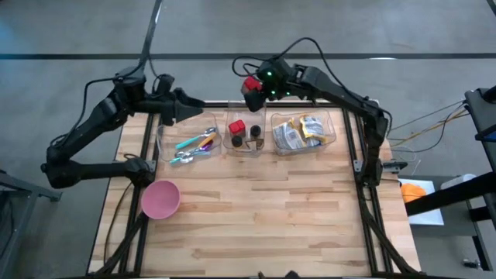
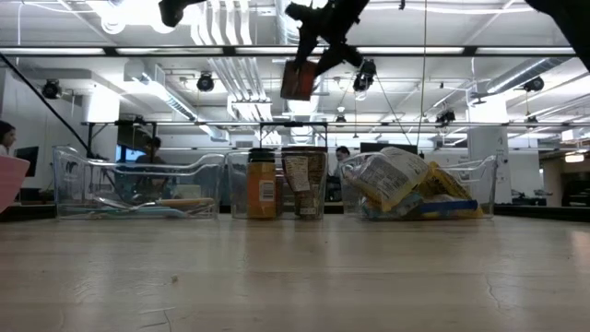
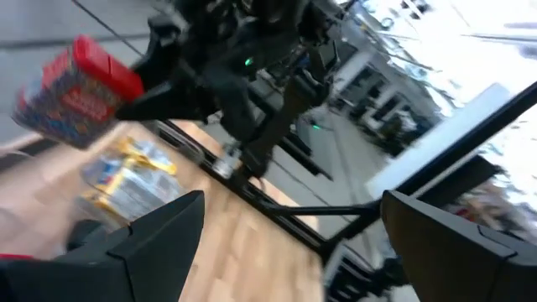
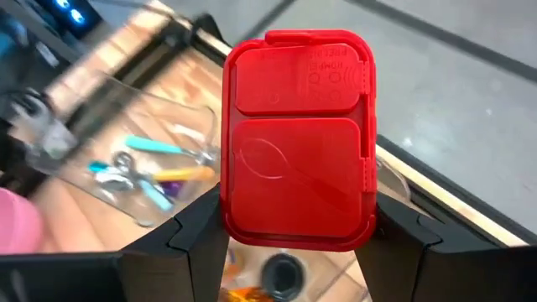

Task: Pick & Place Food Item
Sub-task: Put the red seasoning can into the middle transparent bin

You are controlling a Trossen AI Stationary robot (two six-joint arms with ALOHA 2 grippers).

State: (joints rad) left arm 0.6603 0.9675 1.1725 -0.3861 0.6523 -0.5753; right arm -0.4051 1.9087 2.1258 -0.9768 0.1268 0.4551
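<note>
Right hand (image 4: 289,239) tilted downward, gripping red-lidded spice container (image 4: 298,138) above middle bin (image 1: 246,138)

Left wrist view smeared; I read spice tin (image 3: 75,80) only as red-lidded blur, label illegible. Packets (image 3: 126,180) beneath it are yellow-blue smudge. Right wrist view: red lid (image 4: 298,138) fills centre of frame, hides tin body and most of middle bin; embossed lid text too small for me. Low view: right gripper (image 2: 318,46) cut by top edge, fingers lost in dark silhouette. Pink bowl (image 2: 9,180) cropped at left edge. Jar labels (image 2: 263,189) unreadable.
</note>
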